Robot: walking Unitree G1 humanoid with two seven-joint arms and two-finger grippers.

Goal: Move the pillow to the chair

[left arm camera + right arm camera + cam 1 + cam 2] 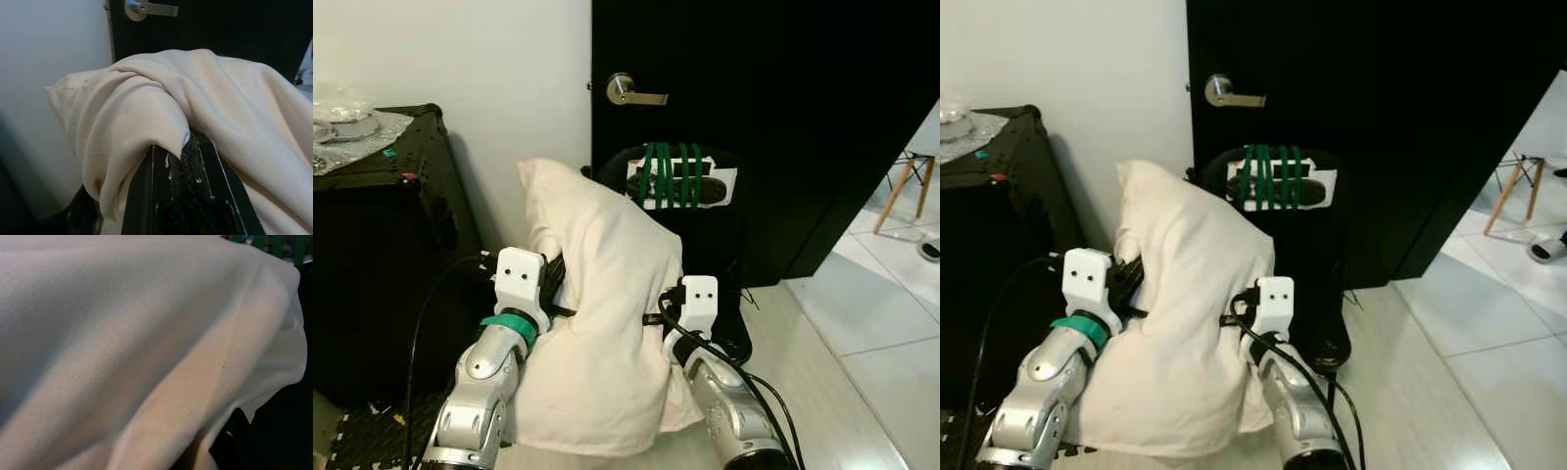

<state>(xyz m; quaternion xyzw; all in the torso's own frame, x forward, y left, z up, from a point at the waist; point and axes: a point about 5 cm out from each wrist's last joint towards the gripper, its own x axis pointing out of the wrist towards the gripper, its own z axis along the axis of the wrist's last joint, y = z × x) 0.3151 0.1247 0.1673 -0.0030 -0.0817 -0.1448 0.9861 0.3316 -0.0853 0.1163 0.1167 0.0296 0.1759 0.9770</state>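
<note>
A large cream pillow (pixel 607 294) hangs upright between my two arms, held off the floor. My left gripper (pixel 558 284) is shut on the pillow's left side; in the left wrist view the cloth (pixel 146 98) drapes over its black fingers (pixel 190 196). My right gripper (pixel 654 318) is shut on the pillow's right edge, with its fingertips buried in the fabric (pixel 146 333). Right behind the pillow stands the black chair (pixel 715 245). Its backrest, wrapped in green straps (pixel 671 174), rises above the pillow, while the pillow hides much of the seat.
A black cabinet (pixel 382 245) with plastic-wrapped items (pixel 342 117) on top stands close at my left. Behind the chair is a black door (pixel 783 98) with a silver handle (pixel 631 93). Pale tiled floor (pixel 862 323) opens to the right, where a wooden-legged stool (pixel 911 186) stands.
</note>
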